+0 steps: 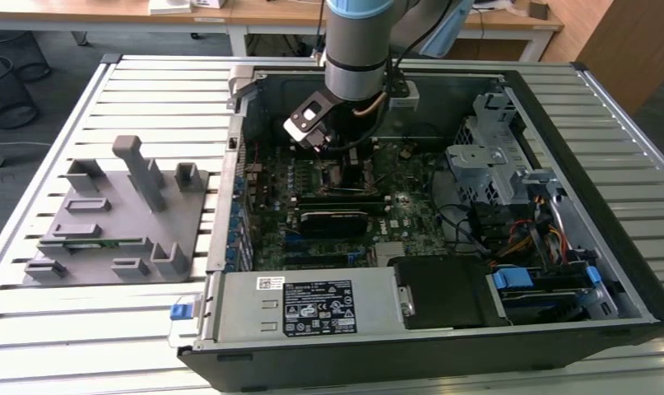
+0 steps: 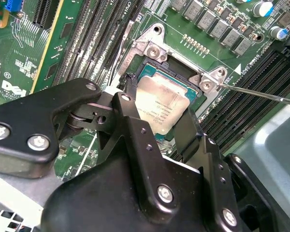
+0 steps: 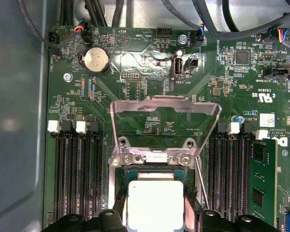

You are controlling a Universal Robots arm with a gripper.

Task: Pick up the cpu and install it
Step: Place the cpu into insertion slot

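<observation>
Slatted metal table (image 1: 68, 329), open computer case (image 1: 420, 362) on it, grey holder block (image 1: 101, 218) towards the exterior view's left, perhaps plastic

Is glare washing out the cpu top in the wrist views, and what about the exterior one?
First wrist view: the cpu top is blown nearly white; the raised metal frame glints. Second wrist view: milder sheen there, surface marks visible. Exterior view: even light, the arm blocks that spot.

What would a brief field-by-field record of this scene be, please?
gripper: over the socket, jaws shut on the cpu
cpu: silver top up, between the jaws
lid: swung open
lever: free, angled away from the socket
memory stick: in a slot near the socket
setting: open case on a slatted table
</observation>
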